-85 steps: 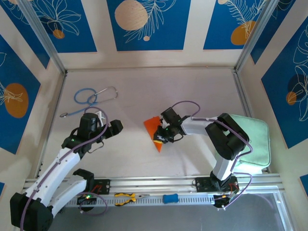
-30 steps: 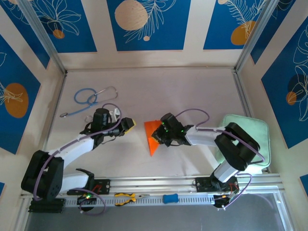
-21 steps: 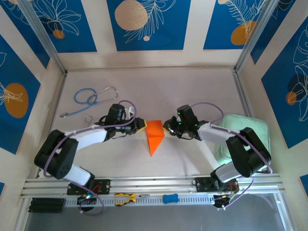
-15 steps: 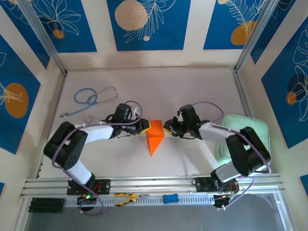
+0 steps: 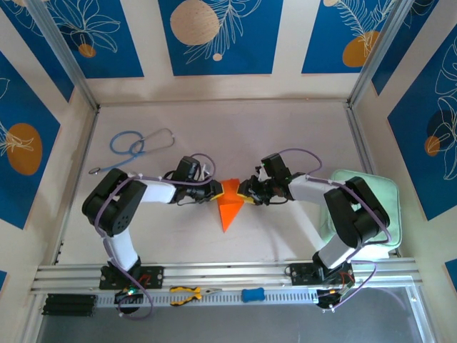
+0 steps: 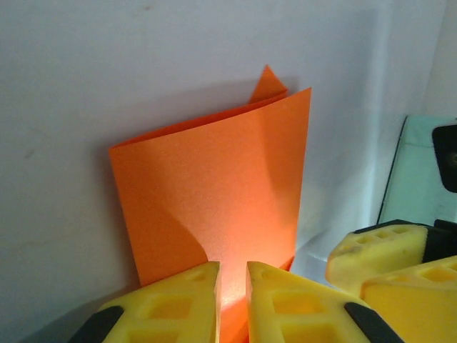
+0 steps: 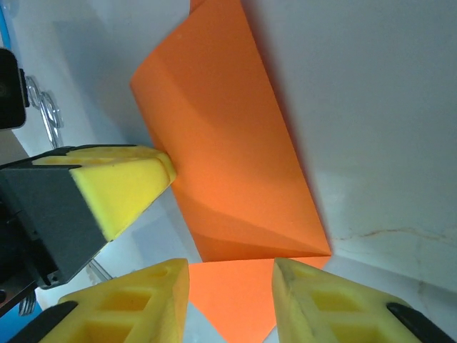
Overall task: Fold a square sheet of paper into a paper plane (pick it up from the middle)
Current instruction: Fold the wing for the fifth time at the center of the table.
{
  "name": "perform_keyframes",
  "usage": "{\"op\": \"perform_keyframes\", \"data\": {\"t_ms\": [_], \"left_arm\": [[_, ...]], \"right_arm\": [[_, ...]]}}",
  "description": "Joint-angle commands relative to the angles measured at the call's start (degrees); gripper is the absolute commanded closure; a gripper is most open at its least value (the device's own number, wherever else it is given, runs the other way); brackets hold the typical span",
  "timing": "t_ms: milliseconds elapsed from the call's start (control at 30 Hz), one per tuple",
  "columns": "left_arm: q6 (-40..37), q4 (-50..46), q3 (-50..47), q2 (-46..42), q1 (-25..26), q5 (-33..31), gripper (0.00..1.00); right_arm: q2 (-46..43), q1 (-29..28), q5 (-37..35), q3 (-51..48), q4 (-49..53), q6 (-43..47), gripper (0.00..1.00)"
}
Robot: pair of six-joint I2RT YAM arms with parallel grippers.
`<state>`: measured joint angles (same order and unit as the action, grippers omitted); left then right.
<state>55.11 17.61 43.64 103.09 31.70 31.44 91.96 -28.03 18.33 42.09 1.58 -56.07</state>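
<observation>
No grip yet: left gripper (image 6: 232, 284) closes in on paper (image 5: 228, 207) at its 10 o'clock edge, right gripper (image 7: 231, 275) gapes open. Fold may spring apart.

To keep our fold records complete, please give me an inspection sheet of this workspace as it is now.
Surface: pale matte tabletop.
Job's things: folded bright orange paper sheet, centre, one flap raised.
Clutter: blue-tubed stethoscope far left; pale green pad right; yellow-handled pliers and small blue object on front rail.
Grippers: left gripper fingers close in on the paper's edge; right gripper fingers open over its corner.
Cables: purple cables along both arms, none on paper.
Surroundings: blue leaf-print wall panels.
</observation>
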Motion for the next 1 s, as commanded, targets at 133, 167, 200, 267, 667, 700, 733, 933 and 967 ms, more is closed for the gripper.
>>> {"op": "perform_keyframes", "data": {"t_ms": [133,167,200,267,667,700,733,933,967], "left_arm": [[-1.32,2.70,-4.00,2.35,0.12,-0.51,0.85],[-1.42,2.74,-4.38,2.59,0.06,-0.57,0.85],[-1.69,2.82,-4.72,2.73,0.02,-0.52,0.85],[-1.84,3.11,-5.21,3.11,-0.15,-0.50,0.85],[-2.39,2.81,-4.97,3.19,-0.60,0.29,0.86],[-2.41,2.78,-4.97,3.07,-0.59,0.31,0.86],[-2.46,2.78,-4.97,3.00,-0.60,0.29,0.86],[-2.64,2.77,-4.26,3.61,-0.65,0.85,0.86],[-2.56,2.78,-4.26,3.50,-0.62,0.83,0.86]], "right_arm": [[3.08,0.30,1.34,2.14,4.70,2.07,0.62],[3.26,0.35,1.27,2.16,4.69,2.11,0.62],[3.46,0.32,1.13,2.18,4.65,2.04,0.61],[4.02,0.42,1.22,2.45,4.69,2.03,0.61],[4.46,1.10,5.43,2.54,-0.77,2.82,0.61],[3.87,1.59,6.54,2.12,-2.10,2.84,0.61],[3.96,2.19,8.49,1.98,-3.62,3.05,0.61],[8.54,3.73,17.78,4.80,-5.86,8.46,0.62],[8.77,3.95,18.10,5.29,-5.40,9.13,0.62]]}}
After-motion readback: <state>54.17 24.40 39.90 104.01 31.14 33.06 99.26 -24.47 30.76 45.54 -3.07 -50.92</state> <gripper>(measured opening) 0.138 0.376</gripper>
